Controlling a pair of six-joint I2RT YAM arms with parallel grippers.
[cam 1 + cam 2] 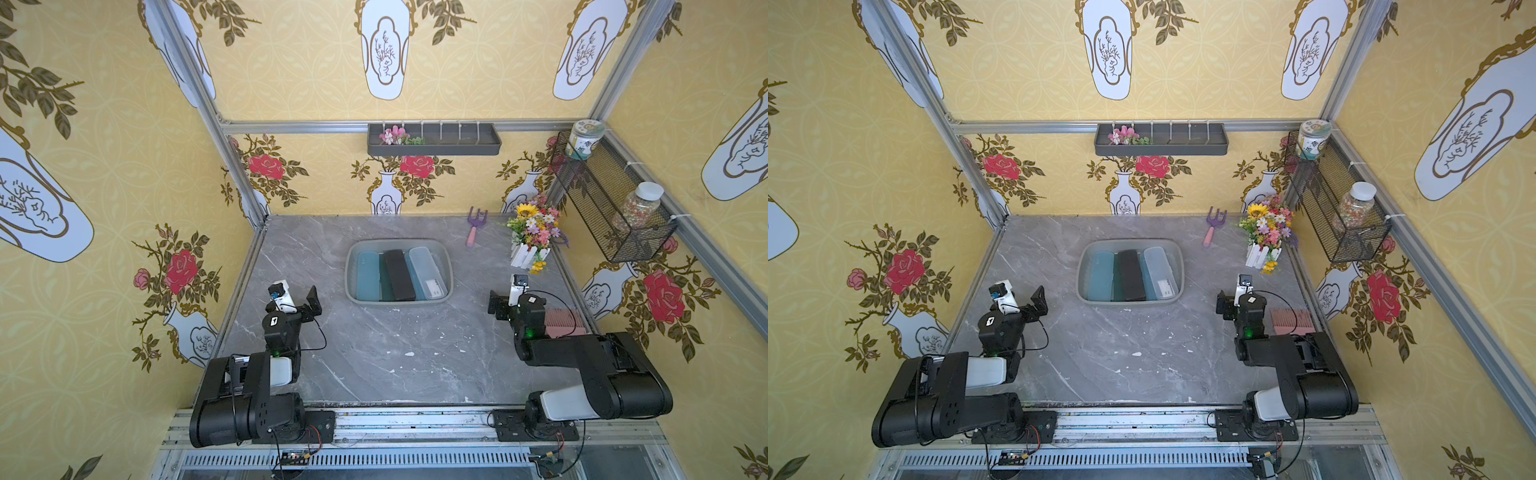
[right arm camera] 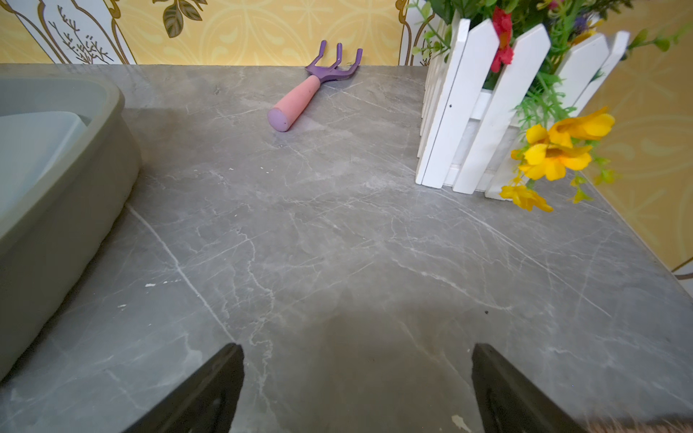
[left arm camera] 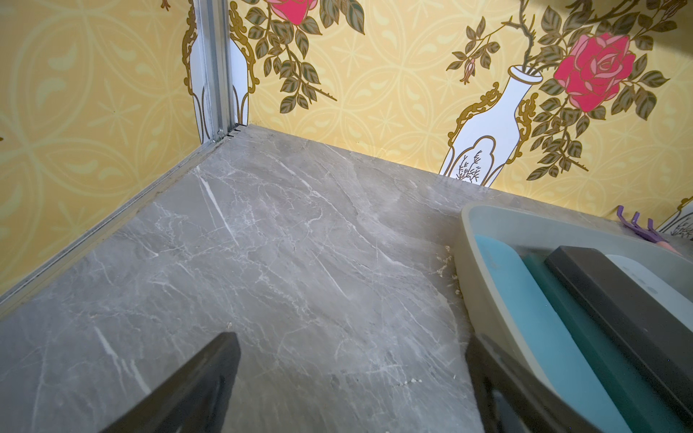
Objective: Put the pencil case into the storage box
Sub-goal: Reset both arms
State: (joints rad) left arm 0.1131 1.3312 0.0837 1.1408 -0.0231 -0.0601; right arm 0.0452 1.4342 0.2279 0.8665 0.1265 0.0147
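Grey-green storage box on the bench already holds the pencil cases side by side (none seen loose outside). Left hand and right hand hover open and empty, flanking it; staying clear of its rim seems best.

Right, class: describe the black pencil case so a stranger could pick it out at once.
Start at the grey table, then the shallow grey-green tub on it. Inside, the black case lies between a teal case and a clear case: the only black one.
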